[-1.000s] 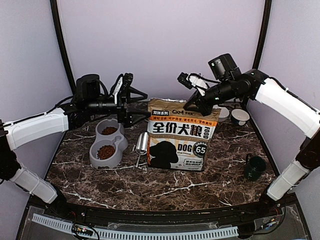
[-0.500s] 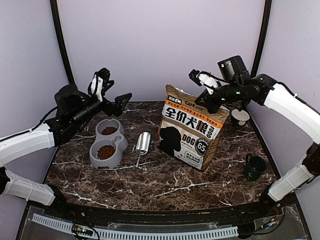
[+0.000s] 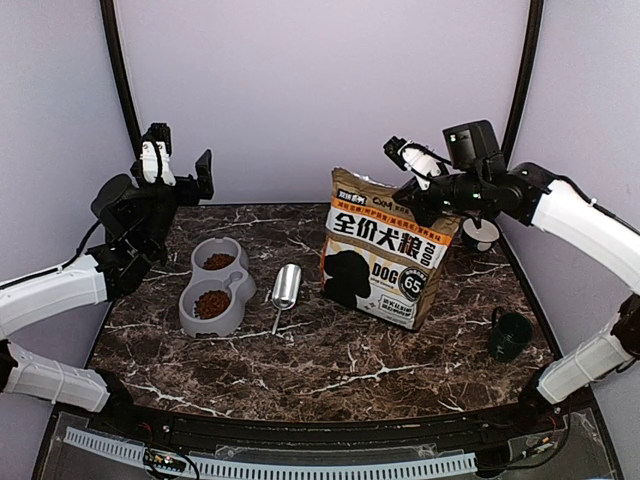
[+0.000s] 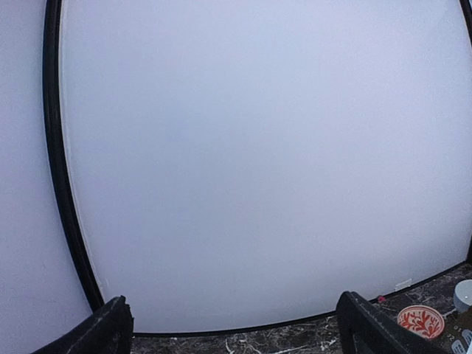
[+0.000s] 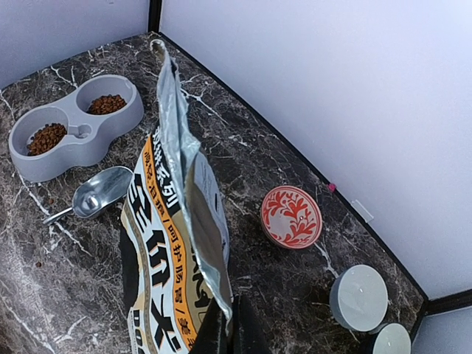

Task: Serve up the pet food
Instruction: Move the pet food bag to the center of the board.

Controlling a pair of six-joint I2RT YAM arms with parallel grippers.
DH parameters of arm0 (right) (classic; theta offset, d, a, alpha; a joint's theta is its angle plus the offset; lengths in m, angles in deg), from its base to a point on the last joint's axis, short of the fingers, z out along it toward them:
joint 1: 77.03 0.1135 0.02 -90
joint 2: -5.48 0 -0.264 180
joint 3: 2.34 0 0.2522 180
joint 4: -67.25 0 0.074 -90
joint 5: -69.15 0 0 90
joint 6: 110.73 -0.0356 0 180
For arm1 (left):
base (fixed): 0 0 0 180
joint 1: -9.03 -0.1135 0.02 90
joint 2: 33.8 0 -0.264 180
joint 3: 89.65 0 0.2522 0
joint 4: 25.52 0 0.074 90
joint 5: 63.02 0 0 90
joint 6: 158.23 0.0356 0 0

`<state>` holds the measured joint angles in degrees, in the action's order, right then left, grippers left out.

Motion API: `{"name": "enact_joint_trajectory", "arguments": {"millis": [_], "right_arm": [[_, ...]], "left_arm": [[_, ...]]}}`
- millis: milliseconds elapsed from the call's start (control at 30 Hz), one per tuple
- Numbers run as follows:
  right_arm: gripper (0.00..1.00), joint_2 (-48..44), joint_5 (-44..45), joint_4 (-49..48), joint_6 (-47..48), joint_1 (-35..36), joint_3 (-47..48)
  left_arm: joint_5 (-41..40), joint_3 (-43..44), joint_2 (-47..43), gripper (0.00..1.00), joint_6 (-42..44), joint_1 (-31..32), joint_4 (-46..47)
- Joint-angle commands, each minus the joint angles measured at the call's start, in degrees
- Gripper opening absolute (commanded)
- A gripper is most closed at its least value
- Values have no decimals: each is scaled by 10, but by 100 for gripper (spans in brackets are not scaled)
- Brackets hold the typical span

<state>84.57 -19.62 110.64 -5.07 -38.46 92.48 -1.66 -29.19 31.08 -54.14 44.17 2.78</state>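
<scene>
The pet food (image 3: 211,303) lies as reddish-brown kibble in both compartments of the grey double bowl (image 3: 240,287), which sits on the left half of the marble-patterned table (image 3: 300,372); the right wrist view shows a small heap in each well. Just to the right of the bowl a metal scoop (image 3: 285,288) lies on the table with its handle toward the near edge, apart from both the bowl and the dog-food bag (image 3: 385,262). The bag rests its base on the table and tilts, its top pulled toward the right gripper (image 5: 225,328), whose jaws are pinched onto the bag's top edge at the right corner; the silver lining of the bag's mouth shows in the right wrist view. The left gripper (image 4: 234,313) is raised above the table's left rear corner and points at the back wall, its jaws spread wide with nothing between them. Behind the bag, near the back wall, stands a small red-patterned dish (image 5: 291,216), with two grey round cups (image 5: 358,296) further right. A dark green mug (image 3: 508,336) stands near the table's right edge.
</scene>
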Motion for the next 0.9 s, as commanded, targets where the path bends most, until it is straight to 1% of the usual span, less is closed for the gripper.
{"name": "enact_joint_trajectory", "arguments": {"millis": [0,267,433,700,867], "right_arm": [[0,-47,11,-304,1,-5,52],[0,2,-6,-340,24,-6,112],[0,53,5,-364,42,-6,161],[0,161,58,-393,63,-6,257],[0,232,115,-415,95,-7,328]], "left_arm": [[-58,2,4,99,8,-2,33],[-40,0,-2,98,10,-2,32],[-32,0,-4,98,12,-2,29],[-27,0,-5,98,16,-2,29],[-24,1,-5,98,16,-2,28]]}}
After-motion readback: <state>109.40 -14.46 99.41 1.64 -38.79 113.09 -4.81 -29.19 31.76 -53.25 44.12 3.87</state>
